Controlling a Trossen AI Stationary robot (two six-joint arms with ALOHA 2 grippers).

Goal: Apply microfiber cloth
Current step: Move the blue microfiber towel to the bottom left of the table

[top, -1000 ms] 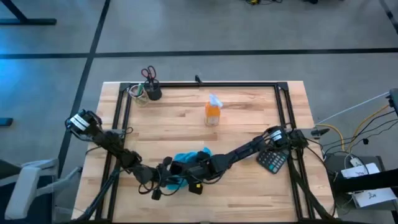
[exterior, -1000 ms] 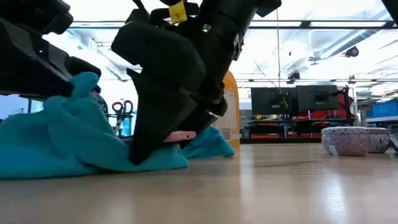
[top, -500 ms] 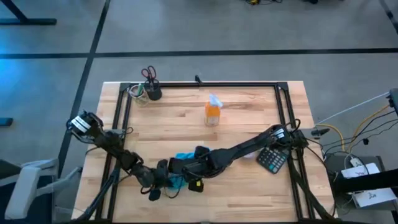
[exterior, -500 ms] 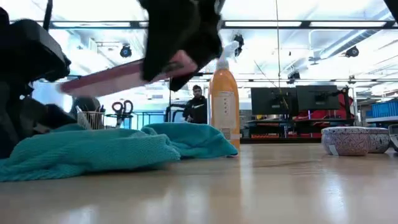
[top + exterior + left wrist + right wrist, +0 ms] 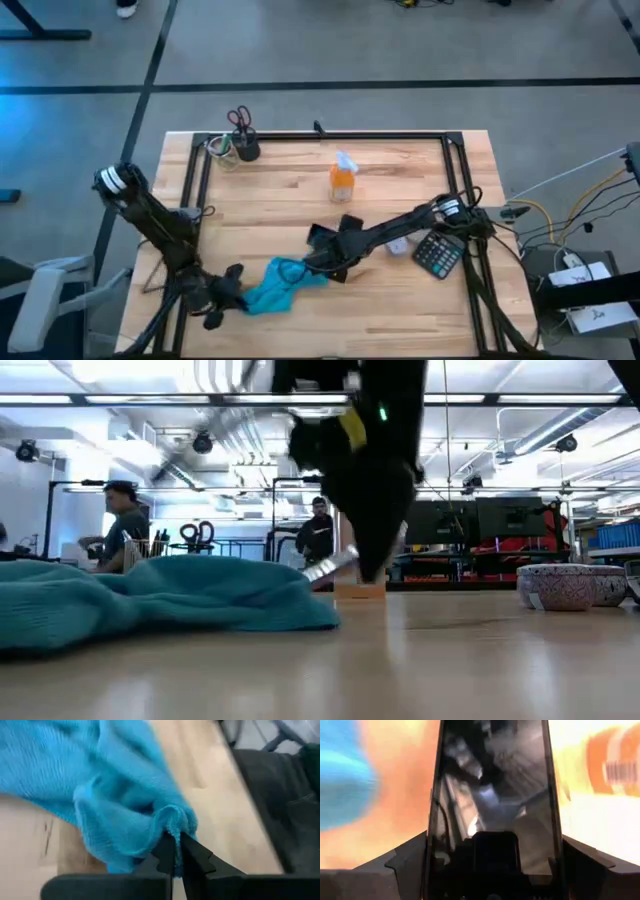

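Note:
The turquoise microfiber cloth [image 5: 275, 287] lies bunched on the wooden table near the front, left of centre; the low view shows it as a wide heap [image 5: 150, 598]. My left gripper [image 5: 225, 293] sits at the cloth's left end, shut on it. Right of the cloth and above the table, my right gripper [image 5: 335, 250] is shut on a black phone [image 5: 492, 785]. In the low view the phone's edge [image 5: 332, 566] shows tilted below the gripper [image 5: 368, 490]. My left gripper pinches a bunched fold [image 5: 175, 822] of the cloth's left end between its two fingertips, coming in low from the table's left. The rest of the cloth lies slack on the table. My right gripper holds the phone by its two long edges [image 5: 436, 845] near one end, pinched between the two fingers, which lie across it. The phone reaches forward past the fingers. It hangs tilted and clear of the table.
An orange spray bottle [image 5: 342, 180] stands behind centre. A calculator [image 5: 437, 258] and a small pale thing [image 5: 397, 246] lie at the right. A cup with scissors [image 5: 243, 143] stands at the back left. A black frame [image 5: 330, 135] rims the table.
My right gripper has lifted the phone off the cloth and carried it up and toward the table's right and far side, tilted. My left gripper has drawn back toward the left edge, dragging the cloth leftward along the table.

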